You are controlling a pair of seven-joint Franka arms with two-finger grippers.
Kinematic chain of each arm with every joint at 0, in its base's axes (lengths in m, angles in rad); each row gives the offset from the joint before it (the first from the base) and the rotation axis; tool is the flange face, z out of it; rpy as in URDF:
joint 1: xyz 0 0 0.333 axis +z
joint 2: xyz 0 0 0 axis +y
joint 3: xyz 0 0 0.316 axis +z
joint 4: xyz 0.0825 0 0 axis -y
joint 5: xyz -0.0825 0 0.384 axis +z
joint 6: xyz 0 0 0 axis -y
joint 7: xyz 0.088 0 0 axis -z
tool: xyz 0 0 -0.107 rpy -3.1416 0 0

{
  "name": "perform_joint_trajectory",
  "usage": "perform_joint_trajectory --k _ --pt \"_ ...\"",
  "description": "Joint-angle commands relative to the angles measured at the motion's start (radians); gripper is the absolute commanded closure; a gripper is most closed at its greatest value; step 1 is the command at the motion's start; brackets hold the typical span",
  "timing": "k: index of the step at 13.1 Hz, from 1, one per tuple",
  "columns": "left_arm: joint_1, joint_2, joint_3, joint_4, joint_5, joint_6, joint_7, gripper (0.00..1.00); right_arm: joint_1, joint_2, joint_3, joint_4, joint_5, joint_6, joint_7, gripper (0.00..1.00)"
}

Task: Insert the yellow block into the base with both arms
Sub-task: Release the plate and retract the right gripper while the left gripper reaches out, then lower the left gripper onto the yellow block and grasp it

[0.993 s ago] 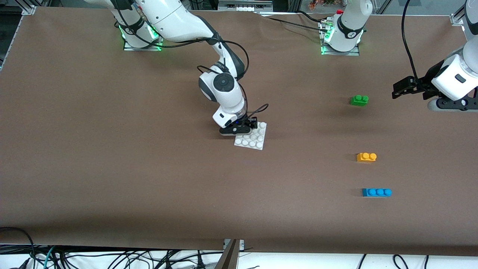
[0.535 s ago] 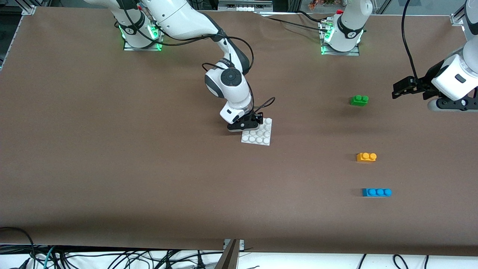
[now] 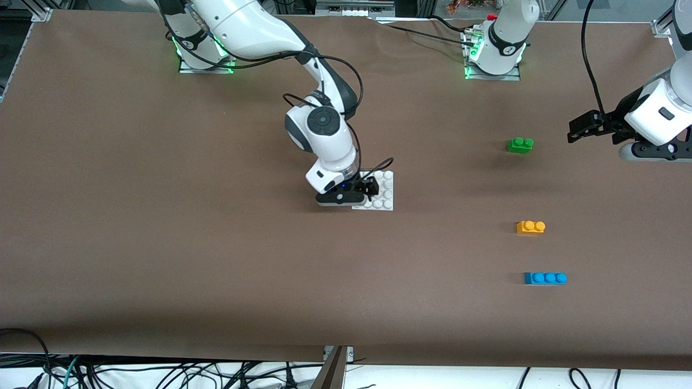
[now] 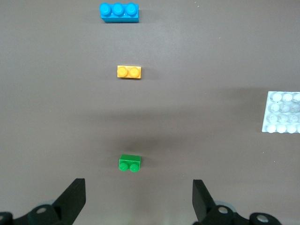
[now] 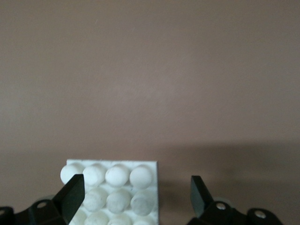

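Note:
The yellow block (image 3: pixel 530 227) lies on the table toward the left arm's end, between the green brick (image 3: pixel 520 145) and the blue brick (image 3: pixel 545 278). It also shows in the left wrist view (image 4: pixel 129 72). The white base (image 3: pixel 385 190) lies mid-table. My right gripper (image 3: pixel 371 189) is low over the base's edge, open and empty. In the right wrist view one finger (image 5: pixel 72 194) is over the base (image 5: pixel 119 187) and the other is off its side; the gripper (image 5: pixel 136 194) holds nothing. My left gripper (image 3: pixel 577 129) waits in the air at the left arm's end, open (image 4: pixel 138 201).
In the left wrist view the green brick (image 4: pixel 130 163) is closest to the open fingers, then the yellow block, then the blue brick (image 4: pixel 119 12), with the base (image 4: pixel 282 112) off to the side. Brown table cover all around; cables hang at the front edge.
The base has slid toward the left arm's end and turned square to the table. My right gripper moved with it, then drew back a little. The left arm has not moved.

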State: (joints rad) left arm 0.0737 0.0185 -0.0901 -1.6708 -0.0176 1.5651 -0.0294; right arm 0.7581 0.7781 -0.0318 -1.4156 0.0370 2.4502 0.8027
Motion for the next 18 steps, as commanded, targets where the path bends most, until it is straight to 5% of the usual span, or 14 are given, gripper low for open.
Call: perform_joint_trajectory --k 1,5,9,13,15,18 --pt "0.001 0.021 0.003 0.022 -0.015 -0.014 0.003 0.0 -0.066 -0.074 -0.017 -0.003 -0.015 -0.091 -0.01 0.0" --pt "0.026 0.104 0.009 0.022 -0.016 0.018 0.014 0.0 -0.102 -0.164 -0.109 -0.011 -0.009 -0.288 -0.131 0.0" --pt "0.104 0.211 0.009 0.01 -0.016 0.221 0.1 0.0 -0.109 -0.285 -0.18 -0.028 0.0 -0.54 -0.252 0.0" --pt "0.113 0.329 0.007 -0.004 -0.005 0.364 0.126 0.0 -0.267 -0.454 -0.166 -0.062 0.001 -0.741 -0.471 0.0" --pt "0.11 0.397 0.004 -0.012 -0.002 0.461 0.128 0.0 -0.4 -0.526 -0.096 -0.077 0.001 -0.81 -0.568 0.0" --pt "0.103 0.422 0.004 -0.136 -0.002 0.671 0.183 0.0 -0.523 -0.679 -0.063 -0.196 -0.006 -0.856 -0.695 0.0"
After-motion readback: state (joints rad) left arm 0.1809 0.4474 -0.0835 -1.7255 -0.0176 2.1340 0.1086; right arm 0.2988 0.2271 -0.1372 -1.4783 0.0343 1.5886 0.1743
